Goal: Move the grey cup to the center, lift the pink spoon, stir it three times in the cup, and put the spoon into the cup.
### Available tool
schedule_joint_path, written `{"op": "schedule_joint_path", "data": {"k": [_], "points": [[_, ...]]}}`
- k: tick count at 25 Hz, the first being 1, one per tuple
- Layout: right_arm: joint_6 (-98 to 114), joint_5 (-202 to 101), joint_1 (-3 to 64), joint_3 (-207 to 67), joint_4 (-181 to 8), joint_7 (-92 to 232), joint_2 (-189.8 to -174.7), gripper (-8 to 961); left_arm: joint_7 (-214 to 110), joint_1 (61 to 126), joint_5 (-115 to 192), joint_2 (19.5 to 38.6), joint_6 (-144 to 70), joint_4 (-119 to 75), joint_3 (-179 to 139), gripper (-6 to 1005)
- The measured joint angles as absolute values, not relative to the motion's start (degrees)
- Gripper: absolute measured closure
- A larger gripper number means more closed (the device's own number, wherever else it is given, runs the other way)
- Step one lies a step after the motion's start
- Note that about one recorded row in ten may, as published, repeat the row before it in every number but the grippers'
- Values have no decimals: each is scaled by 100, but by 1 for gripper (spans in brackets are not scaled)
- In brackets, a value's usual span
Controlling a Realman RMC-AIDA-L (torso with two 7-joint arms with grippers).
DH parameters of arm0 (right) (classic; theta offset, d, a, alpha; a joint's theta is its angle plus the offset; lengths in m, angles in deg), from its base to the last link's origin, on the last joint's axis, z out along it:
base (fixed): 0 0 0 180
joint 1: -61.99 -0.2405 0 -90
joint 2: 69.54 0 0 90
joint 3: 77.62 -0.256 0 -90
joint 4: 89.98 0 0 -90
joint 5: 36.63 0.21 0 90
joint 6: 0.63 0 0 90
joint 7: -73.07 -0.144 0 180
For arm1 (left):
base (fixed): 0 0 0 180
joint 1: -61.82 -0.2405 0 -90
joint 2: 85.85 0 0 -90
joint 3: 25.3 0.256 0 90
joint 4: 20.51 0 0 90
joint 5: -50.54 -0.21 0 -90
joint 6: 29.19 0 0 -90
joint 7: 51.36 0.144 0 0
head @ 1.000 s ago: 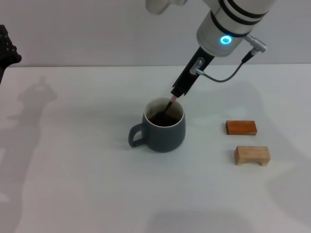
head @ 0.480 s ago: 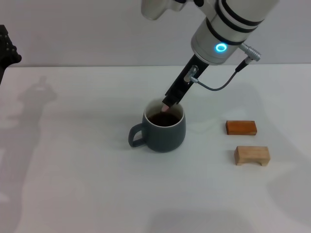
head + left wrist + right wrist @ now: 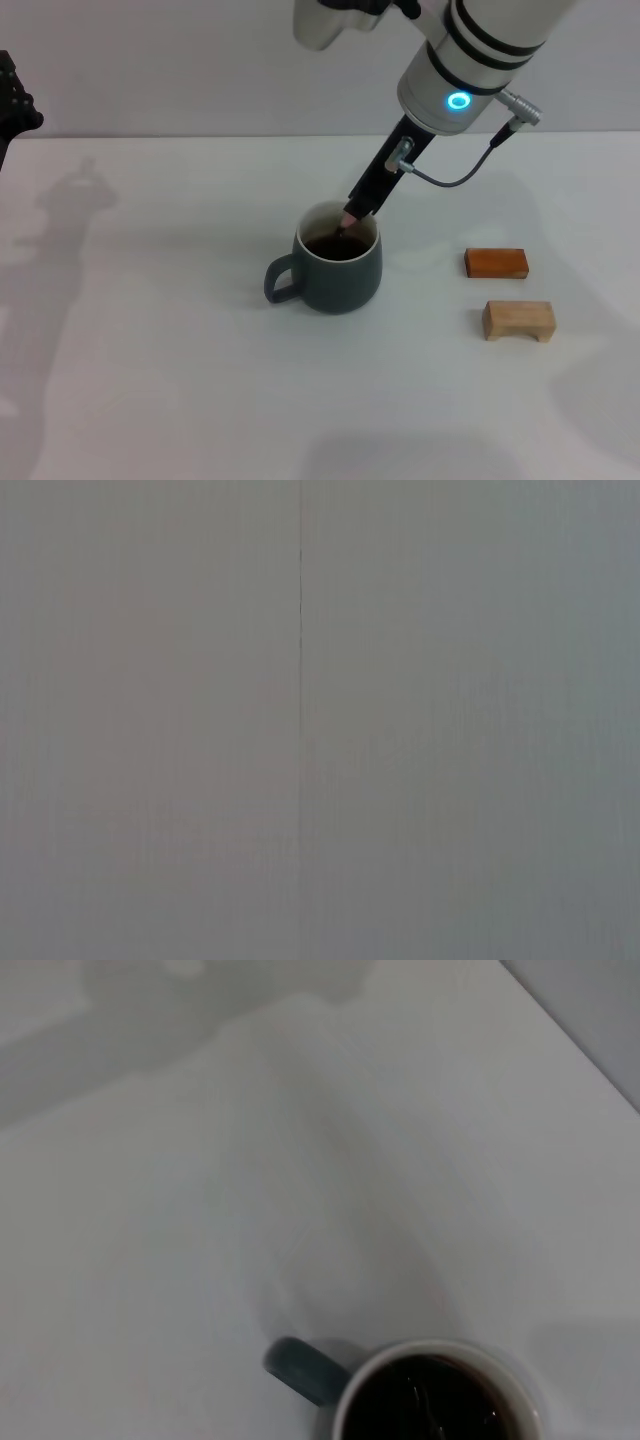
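The grey cup [image 3: 338, 264] stands near the middle of the white table, handle to the left, with dark liquid inside. It also shows in the right wrist view [image 3: 430, 1400]. My right gripper [image 3: 358, 208] hangs just above the cup's far rim, shut on the pink spoon [image 3: 346, 220]. Only a short piece of pink handle shows below the fingers; the spoon's bowl is down in the liquid and hidden. My left gripper [image 3: 15, 100] is parked at the far left edge. The left wrist view shows only a blank grey surface.
An orange block [image 3: 495, 262] and a wooden block [image 3: 518, 320] lie on the table to the right of the cup. The table's far edge [image 3: 200, 137] runs behind the cup against a grey wall.
My right gripper dipped a little and shifted slightly left over the cup with the spoon, then came back a little to the right. The cup and blocks have not moved.
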State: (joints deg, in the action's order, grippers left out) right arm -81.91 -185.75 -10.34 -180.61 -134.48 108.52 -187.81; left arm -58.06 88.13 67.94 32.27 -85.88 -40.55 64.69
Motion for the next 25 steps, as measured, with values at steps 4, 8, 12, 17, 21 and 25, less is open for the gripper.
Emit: {"op": "schedule_joint_path", "data": {"k": [4,8,12,17,21,25], "points": [[-8075,-18660,-1051,-17878,-13462,10832,-18793,834,-5804,8815,6794,3222,-8592,-4055,6462,1001],[-8010,-18699,-1058,-17868,-13461,10831,-18793,828,-5799,8817,6794,3217,-8597,-4055,6446,1001],[-7963,-18724,-1067,-17861,-13468,10832,-18793,805,-5797,8818,6794,3217,-8600,-4055,6437,1001],[-7948,-18733,-1080,-17822,-13485,10858,-18794,777,-5795,8819,6794,3218,-8606,-4055,6434,1001],[-7748,-18740,-1016,-17815,-13629,10864,-18794,772,-5795,8835,6794,3218,-8606,-4055,6434,1001],[-7025,-18759,-657,-17794,-13940,10922,-18793,772,-5795,8837,6794,3219,-8606,-4055,6427,1001]]}}
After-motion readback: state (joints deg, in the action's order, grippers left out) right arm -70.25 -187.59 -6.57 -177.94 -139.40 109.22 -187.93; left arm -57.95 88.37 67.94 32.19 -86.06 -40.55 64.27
